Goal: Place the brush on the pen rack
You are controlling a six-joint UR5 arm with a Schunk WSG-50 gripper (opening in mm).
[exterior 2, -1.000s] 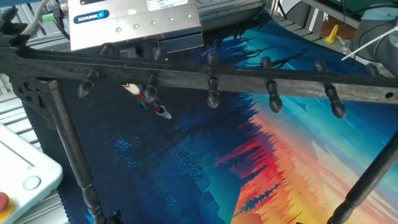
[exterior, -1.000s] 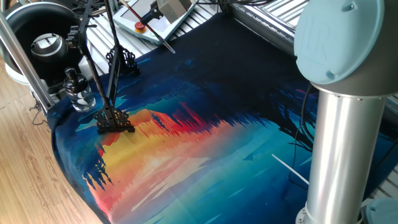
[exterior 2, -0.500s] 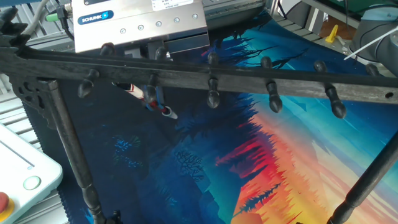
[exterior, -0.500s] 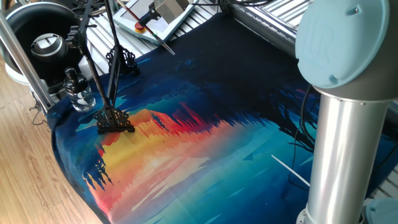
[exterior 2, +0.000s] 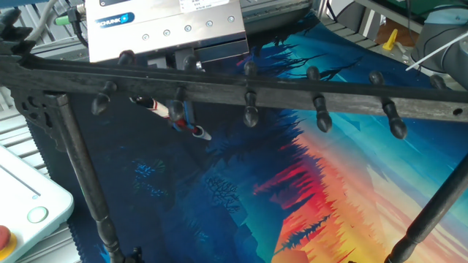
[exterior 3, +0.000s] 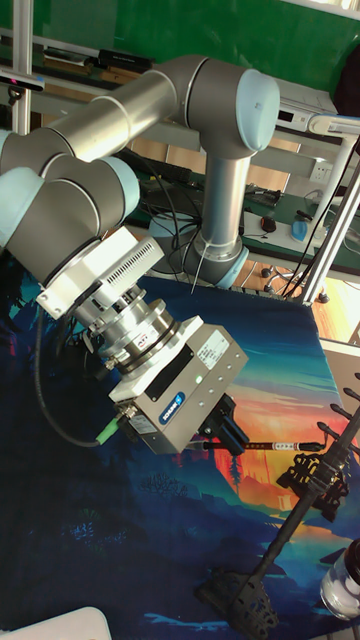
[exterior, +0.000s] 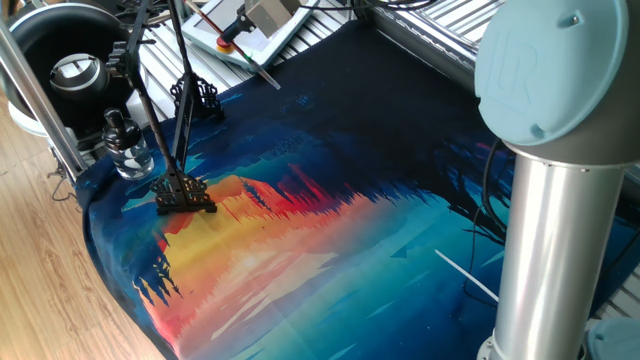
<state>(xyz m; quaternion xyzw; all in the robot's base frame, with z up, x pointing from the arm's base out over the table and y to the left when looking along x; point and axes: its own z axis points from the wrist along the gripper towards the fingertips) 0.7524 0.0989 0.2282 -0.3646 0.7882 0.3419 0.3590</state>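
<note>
1. While the gripper (exterior 3: 232,432) hung above the dark far part of the painted mat (exterior: 330,240), its black fingers were closed on the brush (exterior 3: 282,443), which stuck out level toward the pen rack (exterior 3: 318,470) on the right of the tall fixed view.
2. Seen from the other fixed view, the brush (exterior 2: 170,117) sat just behind the rack's top bar (exterior 2: 248,89), tilted, with its pale tip low and to the right; the bar's row of small pegs (exterior 2: 251,115) crossed in front of it.
3. From the first fixed view the brush (exterior: 262,71) showed as a thin slanted stick under the silver gripper body (exterior: 265,13) at the far edge, well apart from the rack's near foot (exterior: 184,194) and from the glass bottle (exterior: 126,148) on the left.
4. I judged the step in hand to be the carry to the rack, with the brush not yet resting on anything.
5. To do it well, the shaft likely needed turning parallel to the bar, then bringing in above two neighbouring pegs so both ends found support.
6. A slow descent seemed wise, since the rack looked light and a knock from the fingers could tip it.
7. Letting go should wait until the shaft rested on the pegs, or it might roll off onto the mat.
8. A thin white strip stuck out from my arm above the mat, clear of the work.
</note>
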